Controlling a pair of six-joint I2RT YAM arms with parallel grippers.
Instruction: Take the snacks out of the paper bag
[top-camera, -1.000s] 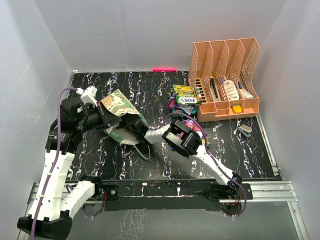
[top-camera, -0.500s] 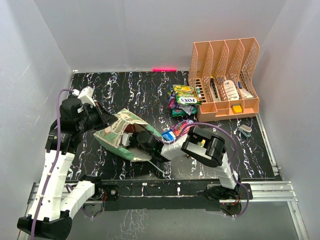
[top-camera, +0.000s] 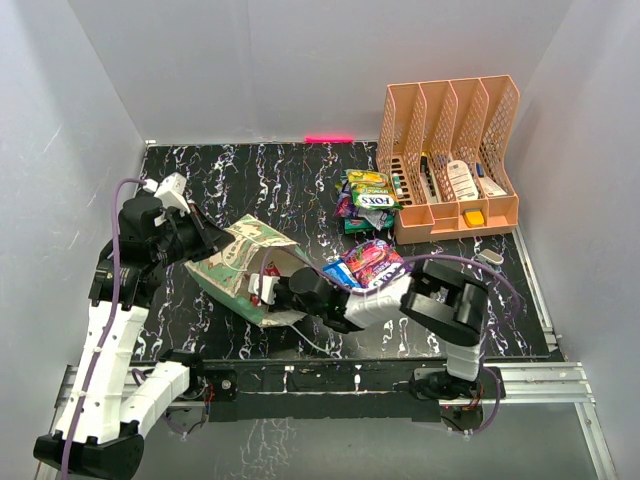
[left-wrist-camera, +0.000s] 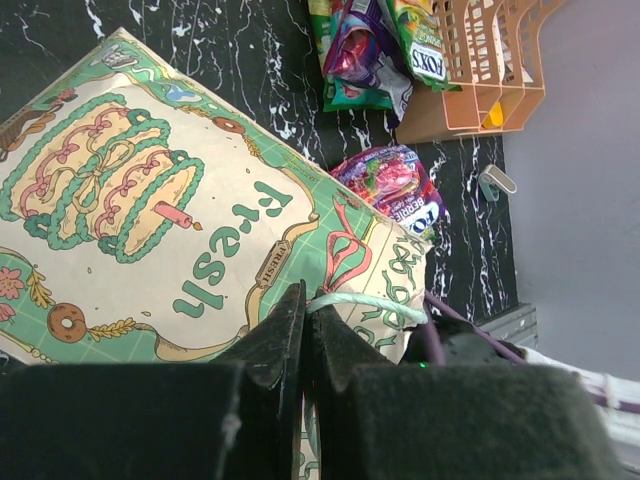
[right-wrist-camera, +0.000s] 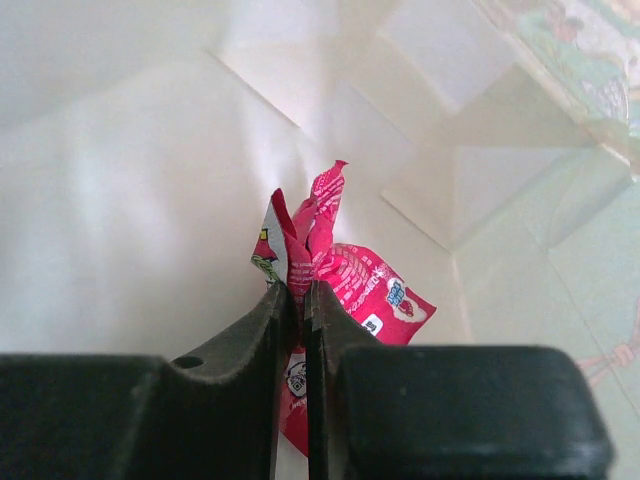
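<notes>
The paper bag (top-camera: 238, 262) lies tilted on the black marbled table, mouth toward the right; its cake-printed panel (left-wrist-camera: 150, 220) fills the left wrist view. My left gripper (top-camera: 213, 241) (left-wrist-camera: 305, 303) is shut on the bag's mint string handle (left-wrist-camera: 368, 303) at the top edge. My right gripper (top-camera: 276, 291) (right-wrist-camera: 298, 292) reaches inside the bag mouth and is shut on the crumpled top of a pink-red snack packet (right-wrist-camera: 355, 283) against the pale interior. More snacks lie outside: a pink and blue packet (top-camera: 366, 262) (left-wrist-camera: 392, 182) and a pile of green and purple ones (top-camera: 367, 199) (left-wrist-camera: 372, 45).
A peach-orange mesh organizer (top-camera: 452, 150) (left-wrist-camera: 492, 62) with bottles and small boxes stands at the back right. A small grey object (top-camera: 490, 260) lies in front of it. White walls close in on three sides of the table (top-camera: 300, 170).
The bag has shifted toward the front of the table, mouth toward the right arm. The right arm's elbow swung right while its gripper stayed in the bag, uncovering the pink and blue packet.
</notes>
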